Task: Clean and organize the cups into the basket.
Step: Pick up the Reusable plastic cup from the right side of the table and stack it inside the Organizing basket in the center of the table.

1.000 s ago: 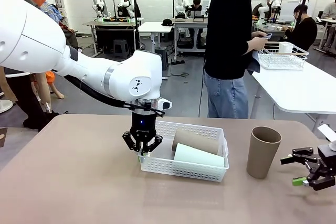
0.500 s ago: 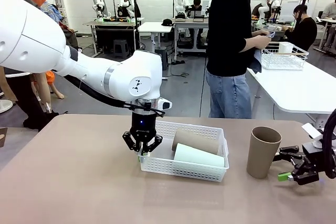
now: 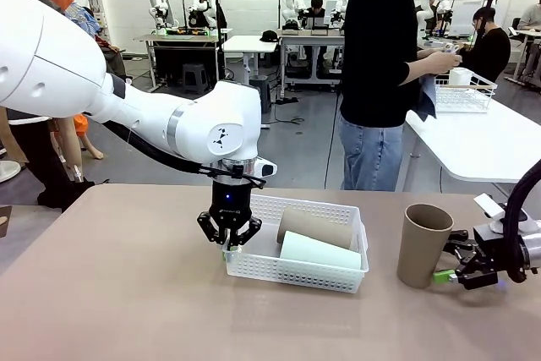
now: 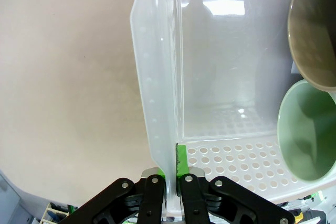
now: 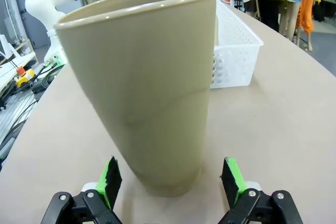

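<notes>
Right of the basket that our left gripper clamps, we should centre the wide-open right gripper around the upright cup.

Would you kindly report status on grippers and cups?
Left gripper shut on basket wall. Right gripper open, just short of upright brown cup. Two cups in basket. Path clear.

The room I work in is bright, lit evenly from overhead. Shadows on the table are soft and pale, with a faint one under the basket. From my left wrist, a white patch of glare sits on the basket's floor, and the wall closest to the lens smears out of focus. From my right wrist, wide-angle distortion makes the tan cup bulge and lean, and the background is soft. The front view is sharp.
</notes>
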Robot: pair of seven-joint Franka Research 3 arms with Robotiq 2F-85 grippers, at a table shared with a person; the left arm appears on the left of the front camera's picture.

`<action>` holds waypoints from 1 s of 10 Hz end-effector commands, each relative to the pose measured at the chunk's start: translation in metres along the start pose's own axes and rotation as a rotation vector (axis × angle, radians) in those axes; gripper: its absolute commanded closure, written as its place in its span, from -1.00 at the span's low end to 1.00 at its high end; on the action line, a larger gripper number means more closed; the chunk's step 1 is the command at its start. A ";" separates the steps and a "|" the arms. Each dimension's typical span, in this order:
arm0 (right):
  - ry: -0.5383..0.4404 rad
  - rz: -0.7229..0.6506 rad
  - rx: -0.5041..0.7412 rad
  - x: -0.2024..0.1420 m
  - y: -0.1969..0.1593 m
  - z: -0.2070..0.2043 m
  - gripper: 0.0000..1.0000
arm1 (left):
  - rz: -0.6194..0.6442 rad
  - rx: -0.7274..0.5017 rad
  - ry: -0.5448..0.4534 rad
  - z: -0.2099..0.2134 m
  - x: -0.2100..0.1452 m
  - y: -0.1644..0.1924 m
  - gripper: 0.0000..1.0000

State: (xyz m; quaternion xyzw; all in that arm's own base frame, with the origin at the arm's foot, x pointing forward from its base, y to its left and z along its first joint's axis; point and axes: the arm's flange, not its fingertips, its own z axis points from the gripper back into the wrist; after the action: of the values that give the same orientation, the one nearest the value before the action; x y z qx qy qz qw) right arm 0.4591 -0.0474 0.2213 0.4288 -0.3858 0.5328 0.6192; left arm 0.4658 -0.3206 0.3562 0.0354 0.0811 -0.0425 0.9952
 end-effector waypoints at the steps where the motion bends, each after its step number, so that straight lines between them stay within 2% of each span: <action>1: -0.021 -0.015 0.000 0.003 -0.011 -0.014 -1.00 | -0.002 0.007 0.004 -0.003 0.000 0.004 1.00; 5: -0.032 -0.007 0.035 0.008 -0.009 -0.032 -1.00 | -0.002 0.007 0.004 -0.003 0.000 0.004 1.00; 8: -0.096 -0.016 0.065 0.008 -0.005 -0.037 -1.00 | -0.002 0.007 0.004 -0.003 0.000 0.004 1.00; 9: -0.106 -0.006 0.078 0.010 -0.005 -0.036 0.17 | -0.002 0.007 0.004 -0.003 0.000 0.004 1.00; 10: -0.103 -0.007 0.085 0.010 -0.004 -0.034 0.18 | -0.002 0.007 0.004 -0.003 0.000 0.004 1.00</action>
State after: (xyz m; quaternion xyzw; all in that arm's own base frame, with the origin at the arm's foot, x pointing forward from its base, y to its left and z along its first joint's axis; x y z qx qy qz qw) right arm 0.4603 -0.0123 0.2186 0.4775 -0.3838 0.5323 0.5842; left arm 0.4658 -0.3206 0.3562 0.0354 0.0811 -0.0425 0.9952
